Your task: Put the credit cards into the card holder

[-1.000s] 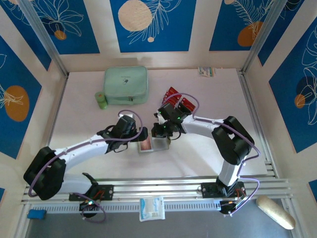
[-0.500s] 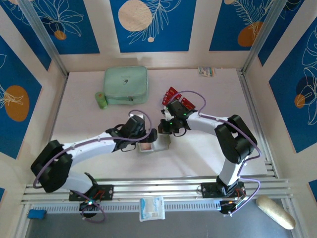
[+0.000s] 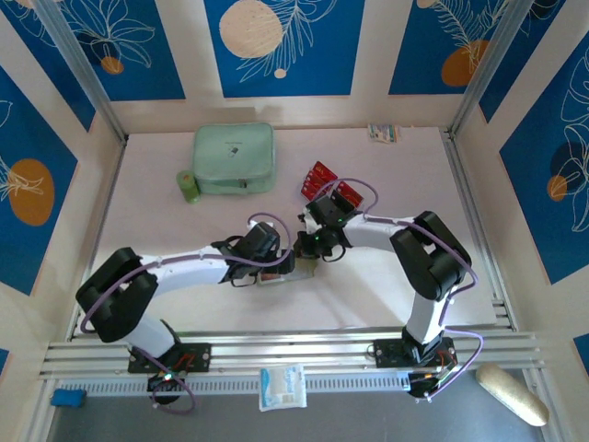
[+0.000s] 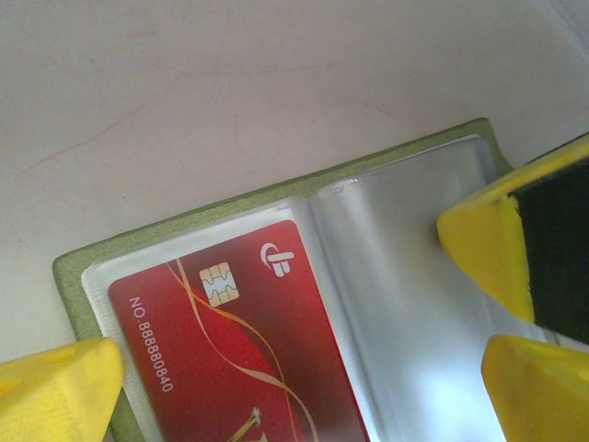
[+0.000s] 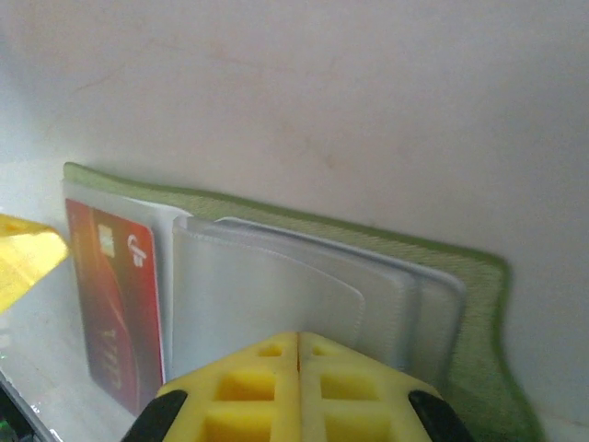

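Left claw (image 4: 294,391) advanced over card holder (image 4: 396,276), wide open; right claw (image 5: 299,359) shut, empty.

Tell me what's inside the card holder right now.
One red card with a chip sits in a clear pocket of the open card holder. The neighbouring clear pockets look empty, but the right gripper, jaws shut, covers their lower part.

Credit card (image 4: 248,350) in card holder (image 4: 396,276) pocket

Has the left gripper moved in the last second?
Yes. The left gripper slid right, away from the mint case, to the open card holder.
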